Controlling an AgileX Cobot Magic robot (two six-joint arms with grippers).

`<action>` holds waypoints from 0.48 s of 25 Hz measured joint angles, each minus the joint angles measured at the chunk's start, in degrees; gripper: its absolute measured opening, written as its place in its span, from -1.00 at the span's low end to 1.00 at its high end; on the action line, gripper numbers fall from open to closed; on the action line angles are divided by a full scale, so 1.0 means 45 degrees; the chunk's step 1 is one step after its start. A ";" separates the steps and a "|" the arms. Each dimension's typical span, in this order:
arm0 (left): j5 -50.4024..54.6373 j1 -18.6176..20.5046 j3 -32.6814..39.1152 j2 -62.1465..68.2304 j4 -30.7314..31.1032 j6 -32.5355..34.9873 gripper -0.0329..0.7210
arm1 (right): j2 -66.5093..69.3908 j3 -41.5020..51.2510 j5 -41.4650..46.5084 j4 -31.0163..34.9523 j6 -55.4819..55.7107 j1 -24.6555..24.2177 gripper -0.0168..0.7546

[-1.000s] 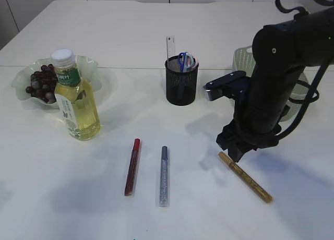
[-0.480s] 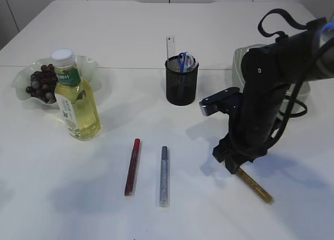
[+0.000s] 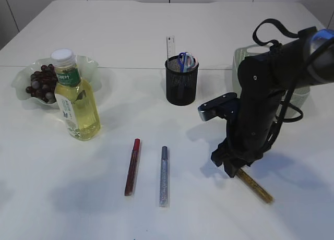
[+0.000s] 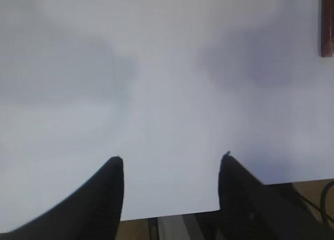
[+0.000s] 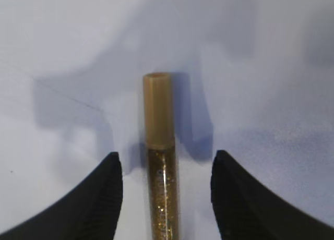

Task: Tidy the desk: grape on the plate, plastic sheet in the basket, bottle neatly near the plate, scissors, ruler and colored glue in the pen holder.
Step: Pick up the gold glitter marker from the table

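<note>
A gold glitter glue tube (image 3: 254,186) lies on the table at the right. My right gripper (image 3: 229,167) is open and low over its upper end; in the right wrist view the gold tube (image 5: 162,167) lies between the two open fingers (image 5: 167,162). A red glue tube (image 3: 132,166) and a silver glue tube (image 3: 164,176) lie in the middle. The black mesh pen holder (image 3: 181,81) holds the ruler (image 3: 169,44) and scissors (image 3: 183,59). Grapes (image 3: 42,82) sit on the plate (image 3: 23,75), the bottle (image 3: 75,96) next to it. My left gripper (image 4: 171,159) is open over bare table.
A pale basket (image 3: 245,60) stands behind my right arm at the back right. The red tube's end (image 4: 327,23) shows at the top right of the left wrist view. The table's front edge (image 4: 172,214) shows just below the left fingers.
My right arm has moved down, and its gripper now covers the upper end of the gold glue tube. Nothing else has moved.
</note>
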 joint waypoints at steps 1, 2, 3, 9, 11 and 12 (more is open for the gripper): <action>0.0000 0.0000 0.0000 0.0000 0.0000 0.0000 0.21 | 0.0053 0.0000 -0.0034 0.0000 0.0000 0.0000 0.13; 0.0000 0.0000 0.0000 0.0000 0.0000 0.0000 0.21 | 0.0079 0.0000 -0.0031 0.0000 0.0000 0.0000 0.09; -0.0024 0.0000 0.0000 0.0000 0.0000 0.0000 0.21 | 0.0111 0.0000 -0.0054 0.0000 0.0000 0.0000 0.06; -0.0092 0.0000 0.0000 0.0000 0.0000 0.0000 0.21 | 0.0131 0.0000 -0.0090 0.0000 0.0000 0.0000 0.01; -0.0097 0.0000 0.0000 0.0000 0.0000 0.0000 0.21 | 0.0131 0.0000 -0.0090 0.0000 0.0000 0.0000 0.01; -0.0097 0.0000 0.0000 0.0000 0.0000 0.0000 0.21 | 0.0131 0.0000 -0.0090 0.0000 0.0000 0.0000 0.00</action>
